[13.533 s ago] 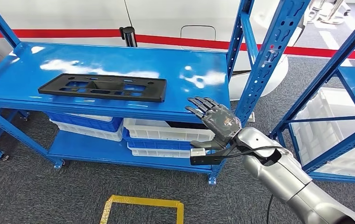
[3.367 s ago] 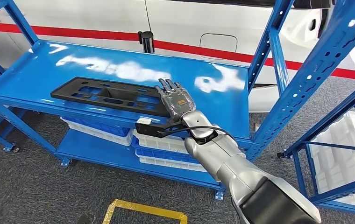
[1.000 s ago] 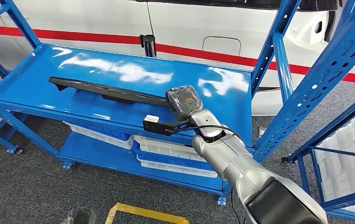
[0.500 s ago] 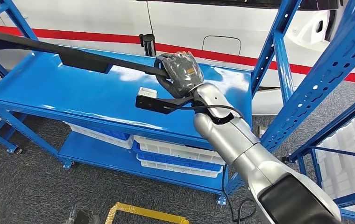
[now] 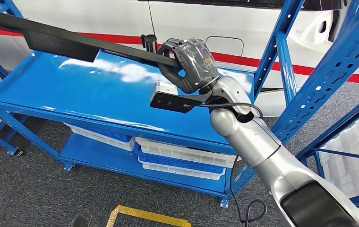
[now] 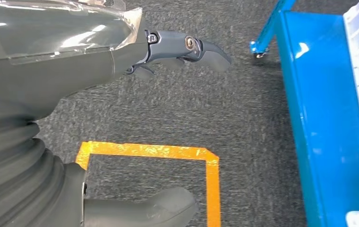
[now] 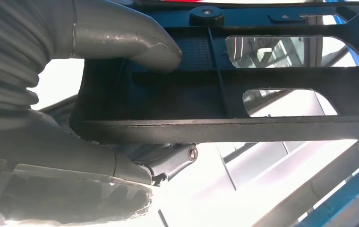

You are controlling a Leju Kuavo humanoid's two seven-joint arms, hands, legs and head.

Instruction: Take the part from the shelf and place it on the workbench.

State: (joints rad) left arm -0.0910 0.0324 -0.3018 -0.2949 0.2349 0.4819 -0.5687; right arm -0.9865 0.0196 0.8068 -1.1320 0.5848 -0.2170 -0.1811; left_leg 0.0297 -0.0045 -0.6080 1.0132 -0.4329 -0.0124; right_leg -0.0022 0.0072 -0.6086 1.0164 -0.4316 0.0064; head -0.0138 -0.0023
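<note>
Right hand has the part, lifted clear of the shelf.

I see my right hand (image 5: 191, 60) clamped on one end of the long black part (image 5: 64, 40), thumb on one face, fingers wrapped round the other; in the right wrist view the part (image 7: 262, 94) shows cut-out openings. The part sticks out to my left, in the air above the blue shelf (image 5: 97, 94), not touching it. White and blue bins (image 5: 177, 153) sit on the lower level. My left hand (image 6: 73, 71) holds nothing, fingers apart, over grey carpet with an orange tape square (image 6: 206, 158).
</note>
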